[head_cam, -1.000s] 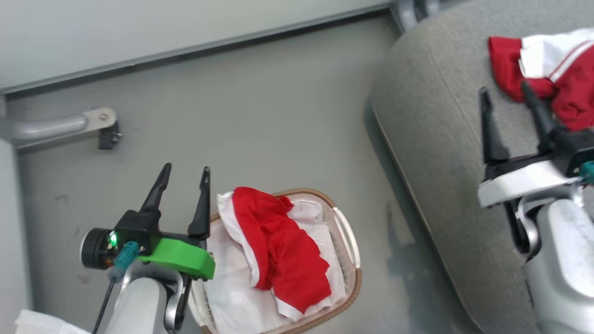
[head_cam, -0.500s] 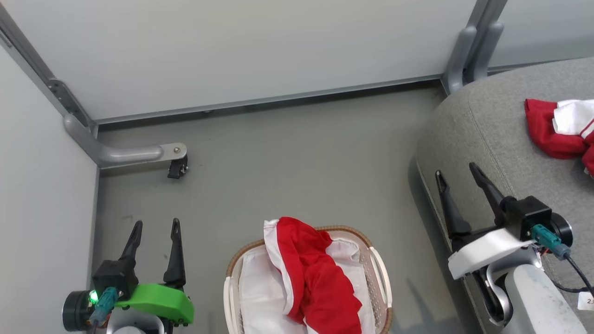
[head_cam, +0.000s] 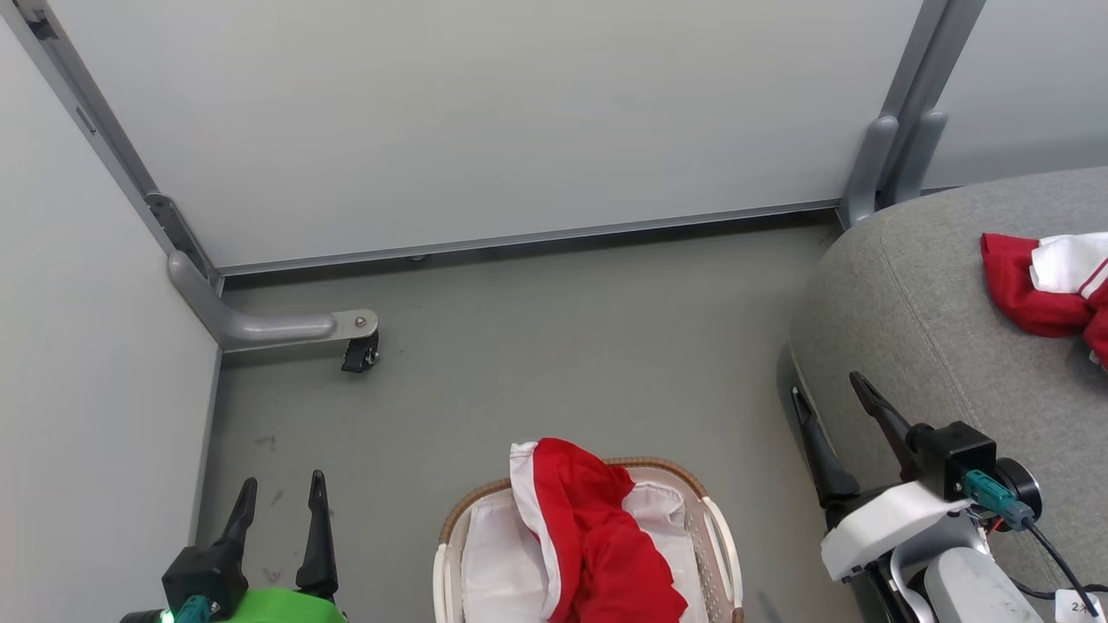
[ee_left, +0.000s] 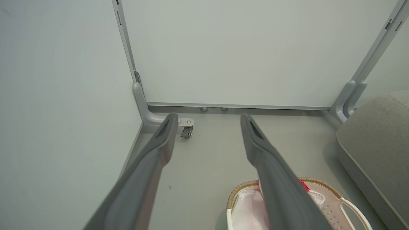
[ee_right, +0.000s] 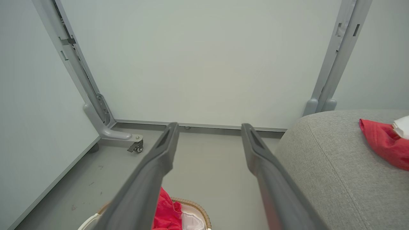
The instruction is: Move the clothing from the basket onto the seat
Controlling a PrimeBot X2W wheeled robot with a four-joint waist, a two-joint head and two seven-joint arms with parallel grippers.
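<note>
A red garment [head_cam: 606, 536] lies heaped in the basket [head_cam: 697, 545], one fold draped over the far rim and easy to pinch; a second red garment [head_cam: 1026, 285] rests on the sofa [head_cam: 917, 311]; the left gripper [head_cam: 284, 480] and right gripper [head_cam: 827, 387] flank the basket, both spread wide and empty, probably ready for this pick.

Open floor [head_cam: 563, 346] lies between the basket [head_cam: 723, 543] and the back panel [head_cam: 519, 130]. The sofa [head_cam: 917, 329] blocks the right, and a caster foot [head_cam: 286, 327] juts in from the left.
</note>
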